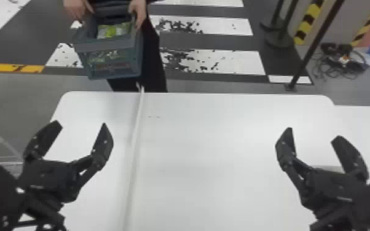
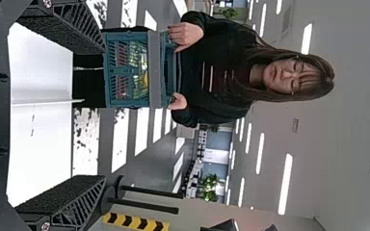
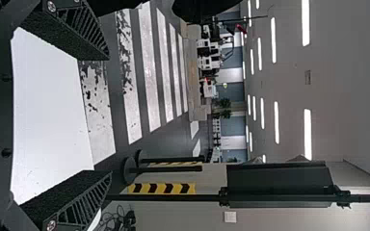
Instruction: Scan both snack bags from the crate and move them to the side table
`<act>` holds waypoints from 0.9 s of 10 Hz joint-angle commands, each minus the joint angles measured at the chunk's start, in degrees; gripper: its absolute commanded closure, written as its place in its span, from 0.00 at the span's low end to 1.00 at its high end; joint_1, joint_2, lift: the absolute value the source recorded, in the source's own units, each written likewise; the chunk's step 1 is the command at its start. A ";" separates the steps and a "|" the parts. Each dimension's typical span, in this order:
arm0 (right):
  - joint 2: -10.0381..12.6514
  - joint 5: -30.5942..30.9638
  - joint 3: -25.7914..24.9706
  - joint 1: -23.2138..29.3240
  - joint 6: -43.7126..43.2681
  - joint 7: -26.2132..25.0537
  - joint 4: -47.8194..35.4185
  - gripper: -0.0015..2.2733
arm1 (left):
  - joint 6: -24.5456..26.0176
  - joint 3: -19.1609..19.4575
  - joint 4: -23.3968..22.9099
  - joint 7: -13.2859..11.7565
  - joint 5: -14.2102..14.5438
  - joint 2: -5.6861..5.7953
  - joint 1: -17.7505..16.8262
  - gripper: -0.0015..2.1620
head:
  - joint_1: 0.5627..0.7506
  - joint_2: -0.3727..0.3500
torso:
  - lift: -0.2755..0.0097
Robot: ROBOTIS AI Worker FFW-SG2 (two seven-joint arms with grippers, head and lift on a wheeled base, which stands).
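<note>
Leftmost, the left claw [image 1: 81, 124] hangs at the near table's [image 1: 209, 147] left edge, fingers spread wide around nothing, and beyond it, slightly to its right, a person's hands [image 1: 139, 13] hold up the blue-green crate [image 1: 107, 47] with green snack packaging [image 1: 113, 30] inside. Next, a thin white strip [image 1: 138, 110] runs along the table between this claw and the right claw [image 1: 312, 133], which is empty too, its fingers wide apart.

R gripper [image 1: 314, 133] spread, white table [image 3: 48, 115] btwn fingers (striped floor [image 3: 151, 82] beyond)
</note>
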 commanded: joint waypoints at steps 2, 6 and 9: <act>-0.09 0.00 0.00 0.08 0.00 0.00 -0.04 0.04 | -0.18 0.01 0.01 -0.04 -0.18 0.09 0.00 0.03 | 0.70 0.49 | 0.86; -0.09 0.00 0.00 0.00 0.00 -0.09 -0.04 0.03 | -0.18 0.01 -0.08 -0.22 -0.44 0.00 -0.09 0.03 | 0.70 0.48 | 0.86; -0.09 0.00 0.09 -0.18 0.18 -0.88 -0.04 0.03 | -0.18 -0.26 -0.08 -0.22 -1.49 -0.18 -0.18 0.03 | 0.70 0.48 | 0.86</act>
